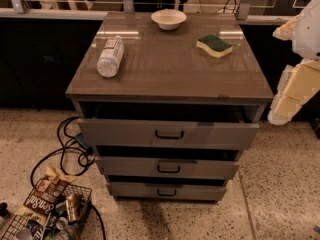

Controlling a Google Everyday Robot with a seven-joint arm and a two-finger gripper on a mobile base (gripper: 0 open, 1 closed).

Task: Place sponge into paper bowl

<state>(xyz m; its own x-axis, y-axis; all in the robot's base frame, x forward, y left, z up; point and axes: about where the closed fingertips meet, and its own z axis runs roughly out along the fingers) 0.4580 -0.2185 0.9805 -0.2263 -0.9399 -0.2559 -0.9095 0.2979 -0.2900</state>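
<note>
Progress: not started | sponge point(214, 46) on tabletop point(165, 79), right rear, well apart from empty paper bowl point(169, 19) | claw point(294, 90) off right edge, clear of sponge, grip open | left: reach, grasp, carry, release

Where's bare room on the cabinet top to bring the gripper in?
Widest bare patch: the middle and front of the cabinet top, between bottle and sponge. A narrower gap separates sponge and paper bowl at the back. Gripper hangs off the right edge.

office-like room, drawer cabinet point(169, 134), terrazzo floor point(280, 189), gripper point(291, 91) at right edge
</note>
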